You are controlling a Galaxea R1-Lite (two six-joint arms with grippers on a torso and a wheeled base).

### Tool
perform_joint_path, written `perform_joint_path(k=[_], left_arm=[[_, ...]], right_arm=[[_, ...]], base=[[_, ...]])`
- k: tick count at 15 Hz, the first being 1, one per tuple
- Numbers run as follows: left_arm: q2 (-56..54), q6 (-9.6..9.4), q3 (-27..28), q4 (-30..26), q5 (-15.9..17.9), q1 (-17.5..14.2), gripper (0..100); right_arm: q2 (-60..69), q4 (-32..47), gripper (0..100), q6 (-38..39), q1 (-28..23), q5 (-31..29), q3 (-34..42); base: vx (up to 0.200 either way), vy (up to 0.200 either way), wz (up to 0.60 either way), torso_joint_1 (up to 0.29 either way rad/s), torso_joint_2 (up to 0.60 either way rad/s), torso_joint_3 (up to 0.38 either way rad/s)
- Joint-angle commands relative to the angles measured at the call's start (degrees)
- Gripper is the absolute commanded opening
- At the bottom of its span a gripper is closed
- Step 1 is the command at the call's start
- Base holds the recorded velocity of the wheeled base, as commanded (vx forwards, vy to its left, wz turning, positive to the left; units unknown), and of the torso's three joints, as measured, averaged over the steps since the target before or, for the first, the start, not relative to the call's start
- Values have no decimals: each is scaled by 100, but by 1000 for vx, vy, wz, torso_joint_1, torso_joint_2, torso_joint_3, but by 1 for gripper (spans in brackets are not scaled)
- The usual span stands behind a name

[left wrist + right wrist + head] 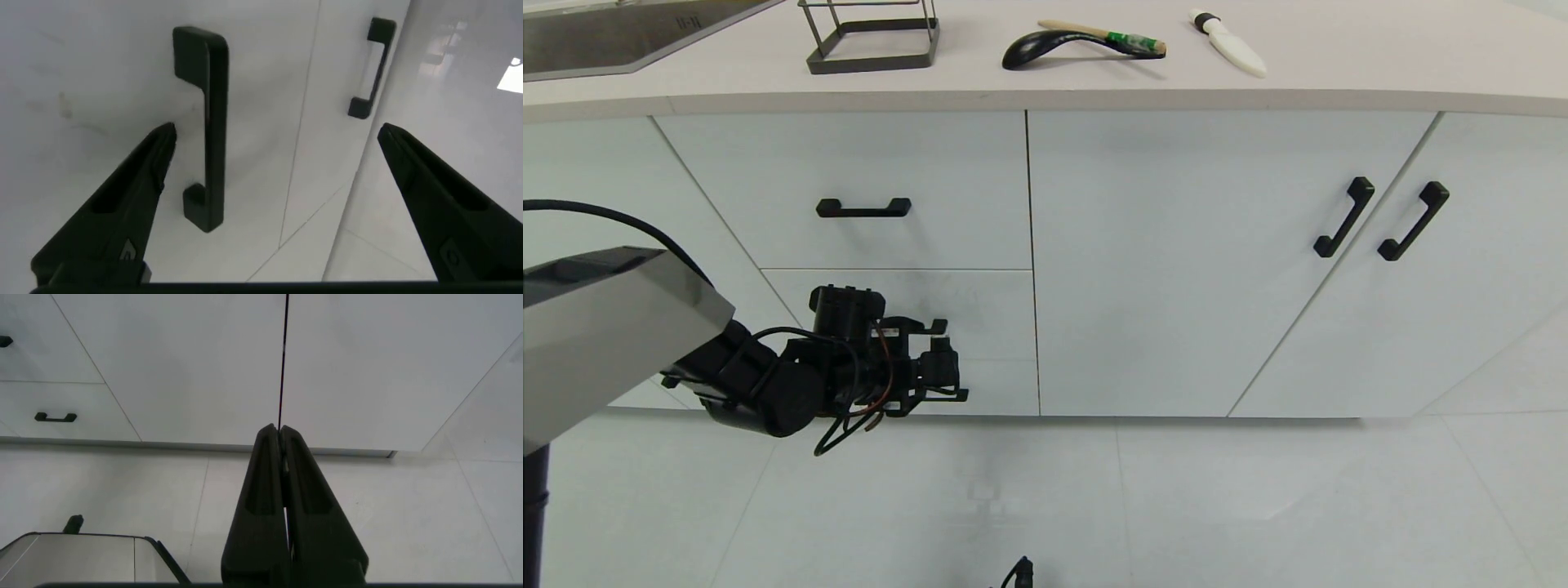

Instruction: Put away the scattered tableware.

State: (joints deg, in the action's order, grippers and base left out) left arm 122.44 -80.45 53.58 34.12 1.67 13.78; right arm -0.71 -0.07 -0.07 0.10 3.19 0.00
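Tableware is lying scattered on the table [1380, 49] above the white cabinets. A black spoon [1045, 45] is resting near the middle. A wooden-handled utensil [1107, 34] with a green band is lying across the spoon's handle, touching it. A white knife [1229, 42] with a dark collar is lying well apart, further toward the robot's right. A dark wire rack [870, 37] is standing on the table on the spoon's other side, and the corner of a sink [605, 37] is showing beyond it.

The left tool [947, 359] is hanging low in front of the drawer fronts, pointing at them with its fingers spread wide and gripping nothing. In the left wrist view, a black drawer handle [204, 131] is showing in the gap of that tool [276, 135]. The handle is sitting nearer one finger but touching neither (which drawer it belongs to is hard to tell). A second handle [372, 65] is showing farther off.

The right tool [280, 434] is pointing toward the seam between two cabinet doors, above the pale floor [409, 506]. Its fingers are pressing together and holding nothing.
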Motion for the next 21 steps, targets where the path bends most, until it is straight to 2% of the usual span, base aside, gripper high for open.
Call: perform_joint_path(k=[1, 5, 14, 18, 21], left_arm=[[17, 3, 12, -2, -18, -50, 100], [192, 11, 74, 534, -35, -103, 100], [263, 38, -163, 481, -26, -86, 100], [-124, 38, -524, 525, -35, -191, 100], [-238, 38, -585, 534, -35, -200, 100]], right_arm=[[-8, -1, 0, -1, -1, 6, 0], [-8, -1, 0, -1, -1, -3, 0], [-8, -1, 0, -1, -1, 6, 0], [-8, -1, 0, -1, -1, 6, 0], [-8, -1, 0, -1, -1, 6, 0]], base=[[0, 0, 0, 0, 0, 0], [0, 0, 0, 0, 0, 0], [0, 0, 0, 0, 0, 0], [0, 0, 0, 0, 0, 0], [0, 0, 0, 0, 0, 0]])
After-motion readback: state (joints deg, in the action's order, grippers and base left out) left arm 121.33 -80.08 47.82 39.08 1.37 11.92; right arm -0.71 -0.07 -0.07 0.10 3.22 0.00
